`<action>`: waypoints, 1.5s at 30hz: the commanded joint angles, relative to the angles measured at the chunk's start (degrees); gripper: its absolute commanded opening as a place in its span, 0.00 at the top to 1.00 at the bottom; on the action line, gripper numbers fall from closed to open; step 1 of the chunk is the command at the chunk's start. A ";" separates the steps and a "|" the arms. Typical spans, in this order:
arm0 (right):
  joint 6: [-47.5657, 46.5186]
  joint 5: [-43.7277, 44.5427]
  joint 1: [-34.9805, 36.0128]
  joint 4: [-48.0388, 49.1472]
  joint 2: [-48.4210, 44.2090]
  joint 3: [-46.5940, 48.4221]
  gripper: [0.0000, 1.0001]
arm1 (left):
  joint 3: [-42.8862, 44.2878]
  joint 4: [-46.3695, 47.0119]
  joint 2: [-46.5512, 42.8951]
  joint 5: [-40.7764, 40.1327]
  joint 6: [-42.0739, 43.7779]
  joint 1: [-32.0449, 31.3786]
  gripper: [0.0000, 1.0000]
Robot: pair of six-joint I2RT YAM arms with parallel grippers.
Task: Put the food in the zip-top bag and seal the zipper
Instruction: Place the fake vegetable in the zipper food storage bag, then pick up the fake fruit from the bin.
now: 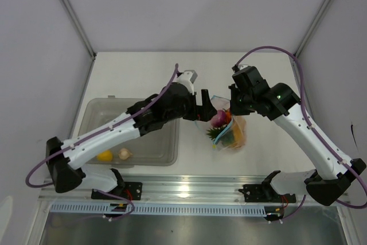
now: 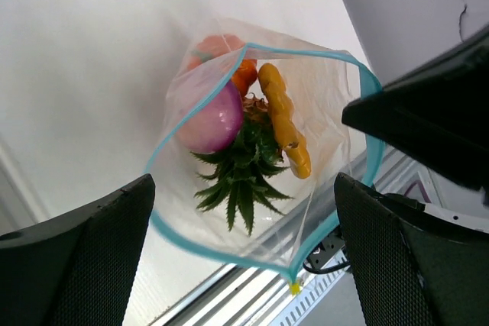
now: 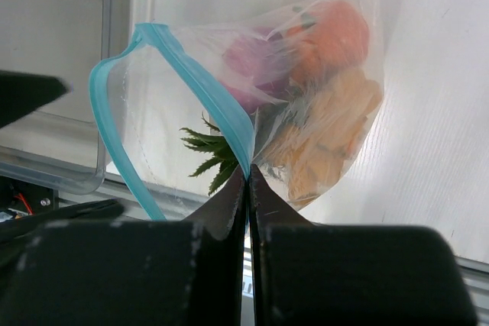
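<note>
Neighbouring bag (image 1: 239,136): tub (image 1: 106,116) with lemon (image 1: 104,155), garlic (image 1: 124,153)

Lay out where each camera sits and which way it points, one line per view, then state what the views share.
Top external: above and behind the bases, looking down on the table, both arms, the left tool and right tool at the bag.
Left wrist: above the bag's open mouth, looking in; its spread fingers frame the bottom.
Right wrist: looks along its shut fingers, which pinch the zipper.
Shared: both wrist views show the purple onion and green leaves.
</note>
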 commanded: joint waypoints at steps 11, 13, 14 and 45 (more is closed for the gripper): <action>-0.69 0.68 -0.11 1.19 -0.87 -1.21 1.00 | -10.98 -17.26 -20.81 -8.85 -3.27 20.20 0.00; -0.86 0.59 -0.11 1.19 -0.70 -1.47 1.00 | -11.87 -20.69 -20.82 -11.21 -4.76 26.09 0.00; -0.86 0.33 -0.11 1.19 -0.70 -1.47 1.00 | -12.31 -23.75 -20.82 -11.92 -5.29 27.78 0.00; -4.64 -2.05 -0.11 0.14 1.59 -0.86 1.00 | -30.68 -43.73 -15.99 -24.59 -35.52 63.56 0.01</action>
